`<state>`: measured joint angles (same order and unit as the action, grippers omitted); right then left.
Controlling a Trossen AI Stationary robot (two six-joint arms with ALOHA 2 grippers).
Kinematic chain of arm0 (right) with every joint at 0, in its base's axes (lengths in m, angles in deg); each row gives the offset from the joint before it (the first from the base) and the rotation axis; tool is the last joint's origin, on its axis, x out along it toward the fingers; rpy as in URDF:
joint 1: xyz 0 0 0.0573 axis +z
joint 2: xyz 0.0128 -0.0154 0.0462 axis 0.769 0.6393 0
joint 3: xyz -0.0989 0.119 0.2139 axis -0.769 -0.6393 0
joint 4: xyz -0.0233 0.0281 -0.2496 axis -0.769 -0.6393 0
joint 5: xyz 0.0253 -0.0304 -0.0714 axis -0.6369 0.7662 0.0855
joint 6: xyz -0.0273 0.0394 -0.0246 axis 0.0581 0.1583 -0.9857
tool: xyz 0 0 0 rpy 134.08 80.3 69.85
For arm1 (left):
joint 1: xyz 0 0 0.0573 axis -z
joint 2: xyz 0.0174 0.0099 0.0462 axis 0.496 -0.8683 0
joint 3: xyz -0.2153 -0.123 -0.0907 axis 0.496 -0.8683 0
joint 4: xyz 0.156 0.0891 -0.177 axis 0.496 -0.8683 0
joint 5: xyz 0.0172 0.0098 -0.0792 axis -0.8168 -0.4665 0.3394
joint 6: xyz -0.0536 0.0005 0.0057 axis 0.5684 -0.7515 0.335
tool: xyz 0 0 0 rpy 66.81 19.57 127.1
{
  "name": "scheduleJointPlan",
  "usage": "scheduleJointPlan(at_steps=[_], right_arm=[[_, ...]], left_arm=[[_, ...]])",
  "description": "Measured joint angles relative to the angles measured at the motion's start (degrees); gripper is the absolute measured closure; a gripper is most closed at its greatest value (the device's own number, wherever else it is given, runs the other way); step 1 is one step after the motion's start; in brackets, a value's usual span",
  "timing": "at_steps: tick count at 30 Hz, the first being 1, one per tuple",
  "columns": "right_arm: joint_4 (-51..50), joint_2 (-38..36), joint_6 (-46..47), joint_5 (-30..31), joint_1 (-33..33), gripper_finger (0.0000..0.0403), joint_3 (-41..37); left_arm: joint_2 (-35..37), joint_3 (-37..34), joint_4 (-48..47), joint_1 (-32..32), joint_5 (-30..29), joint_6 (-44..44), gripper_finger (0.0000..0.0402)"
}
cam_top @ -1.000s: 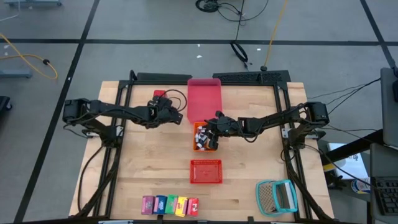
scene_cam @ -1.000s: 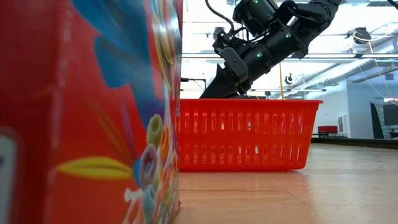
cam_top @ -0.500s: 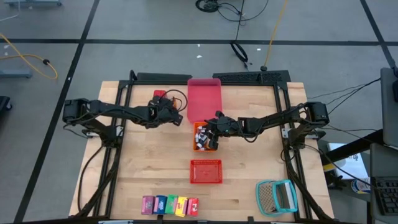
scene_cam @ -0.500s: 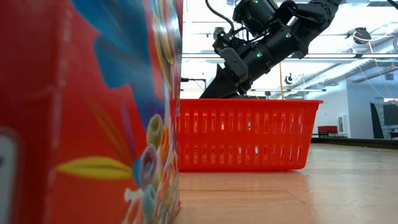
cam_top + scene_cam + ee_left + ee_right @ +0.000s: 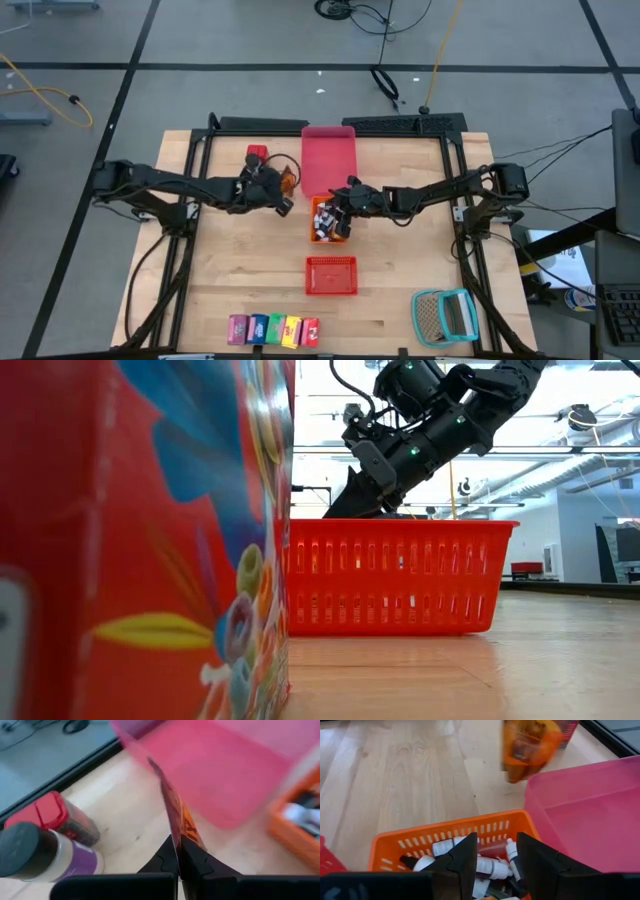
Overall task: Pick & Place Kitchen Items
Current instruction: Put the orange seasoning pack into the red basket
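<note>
Left wrist view: thin orange foil packet is pinched by its edge in clenched left gripper, beside pink plastic tray.
Handling: judged light, floppy, slippery; edge grip suits.
Right gripper: released, over orange slotted basket of small bottles.

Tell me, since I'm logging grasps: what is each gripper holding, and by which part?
The left gripper pinches a flat orange packet by its lower edge, shut on it. The right gripper hangs open over the orange basket of tiny bottles, holding nothing.
</note>
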<state>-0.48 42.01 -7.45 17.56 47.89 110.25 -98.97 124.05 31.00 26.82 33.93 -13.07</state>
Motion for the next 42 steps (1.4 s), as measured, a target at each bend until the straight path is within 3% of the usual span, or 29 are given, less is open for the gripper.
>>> scheduleJointPlan(at_steps=[15, 25, 30, 33, 42], right_arm=[[-0.7, 0.0, 0.0, 0.0, -3.9, 0.0271, 0.0], [-0.7, 0.0, 0.2, 0.0, -6.1, 0.0271, 0.0], [-0.7, 0.0, 0.2, 0.0, -6.6, 0.0271, 0.0], [-0.7, 0.0, 0.1, 0.0, -6.7, 0.0271, 0.0], [-0.7, 0.0, 0.0, -0.1, -6.7, 0.0271, 0.0]], left_arm=[[12.3, 0.0, 1.7, 12.2, 14.6, -10.0, 0.0402], [11.7, 0.0, 13.0, 18.8, 21.6, -16.9, 0.0402], [11.5, 0.0, 14.2, 20.8, 21.9, -17.6, 0.0402], [9.4, 0.0, 16.6, 21.2, 22.2, -17.7, 0.0402], [1.6, 0.0, 28.9, 21.0, 32.1, -23.1, 0.0402]])
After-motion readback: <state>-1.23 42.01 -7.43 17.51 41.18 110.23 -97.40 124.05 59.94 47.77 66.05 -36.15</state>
